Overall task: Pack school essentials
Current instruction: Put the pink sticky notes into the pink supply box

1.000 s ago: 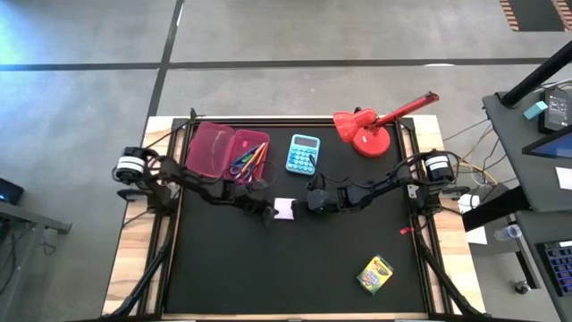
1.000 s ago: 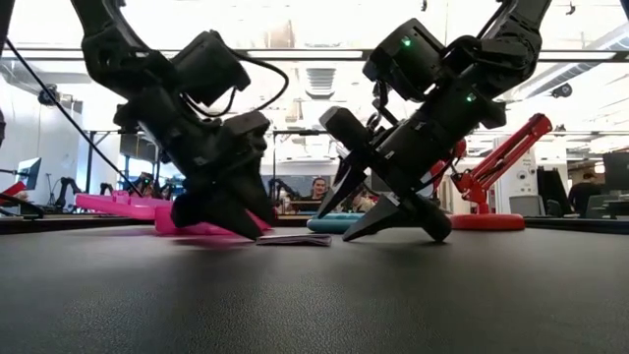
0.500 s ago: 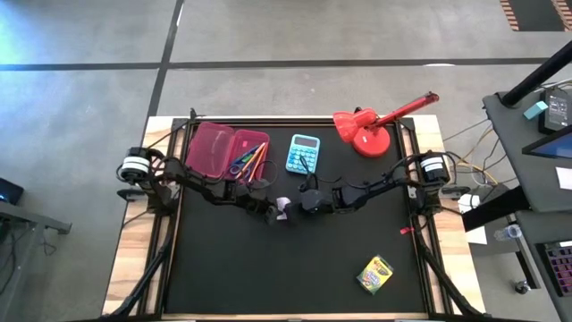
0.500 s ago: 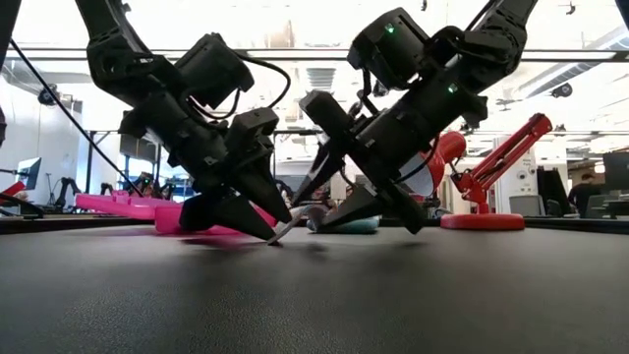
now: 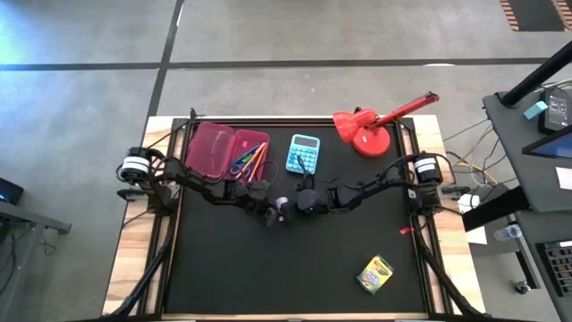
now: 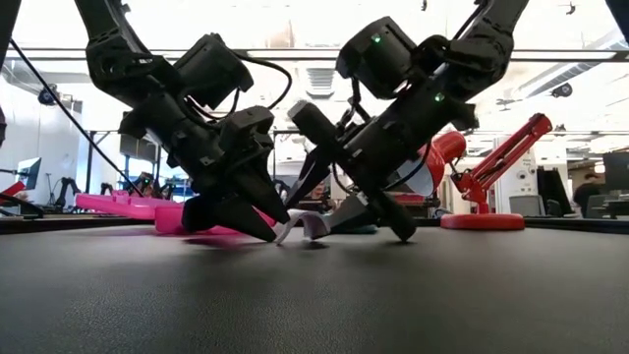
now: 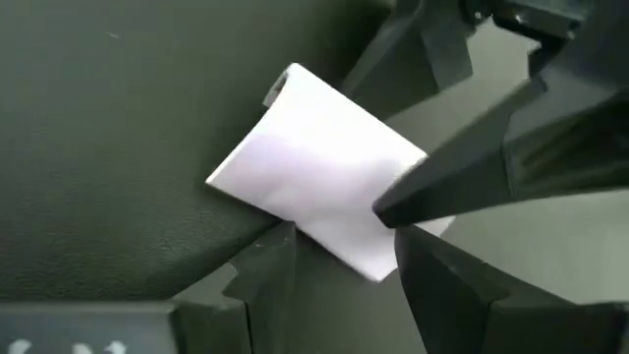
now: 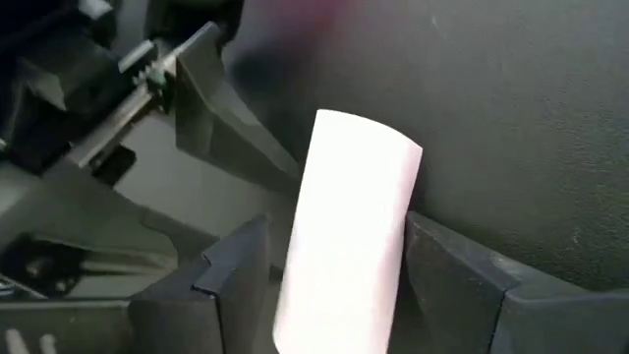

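At frame centre, the white pad (image 6: 300,224) lies curled between the left gripper (image 6: 257,223) and right gripper (image 6: 366,211); both arms slope down, pinching it.

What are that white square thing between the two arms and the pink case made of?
The white pad looks like thin matte paper: it curls up off the table where the two pincers meet it. The pink case looks like smooth moulded plastic, probably slightly see-through; pencils lie in its open half.
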You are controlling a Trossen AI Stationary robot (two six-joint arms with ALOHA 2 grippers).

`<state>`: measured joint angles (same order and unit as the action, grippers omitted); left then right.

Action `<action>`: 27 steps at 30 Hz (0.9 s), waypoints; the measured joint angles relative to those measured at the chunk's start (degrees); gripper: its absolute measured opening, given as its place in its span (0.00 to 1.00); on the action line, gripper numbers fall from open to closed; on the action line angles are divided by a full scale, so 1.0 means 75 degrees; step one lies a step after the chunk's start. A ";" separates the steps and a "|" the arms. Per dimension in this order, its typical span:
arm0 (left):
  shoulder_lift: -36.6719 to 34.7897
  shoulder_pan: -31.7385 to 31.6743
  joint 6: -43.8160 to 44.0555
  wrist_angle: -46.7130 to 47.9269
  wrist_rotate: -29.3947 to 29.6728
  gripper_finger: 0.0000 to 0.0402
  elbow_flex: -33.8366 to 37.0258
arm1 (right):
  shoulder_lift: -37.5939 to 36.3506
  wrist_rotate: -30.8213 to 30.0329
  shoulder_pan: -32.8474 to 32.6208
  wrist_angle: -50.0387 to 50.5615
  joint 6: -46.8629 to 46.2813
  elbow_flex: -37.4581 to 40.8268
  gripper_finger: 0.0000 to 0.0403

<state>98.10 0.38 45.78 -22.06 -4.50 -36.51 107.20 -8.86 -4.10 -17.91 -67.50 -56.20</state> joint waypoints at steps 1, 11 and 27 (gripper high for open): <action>0.0000 0.0000 -0.0010 0.0001 -0.0022 0.41 0.0000 | 0.0055 -0.0004 0.0003 -0.0004 -0.0032 -0.0029 0.54; 0.0000 0.0003 -0.0189 -0.0013 -0.0059 0.41 0.0000 | 0.0356 -0.0075 0.0074 0.0129 -0.0076 -0.0374 0.55; -0.0085 0.0009 -0.0615 -0.0435 -0.0387 0.41 -0.0073 | 0.0210 0.0041 0.0102 0.0398 -0.0041 -0.0358 0.43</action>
<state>97.47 0.45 41.17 -25.32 -7.41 -37.06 108.77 -8.56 -3.33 -14.93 -67.81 -58.88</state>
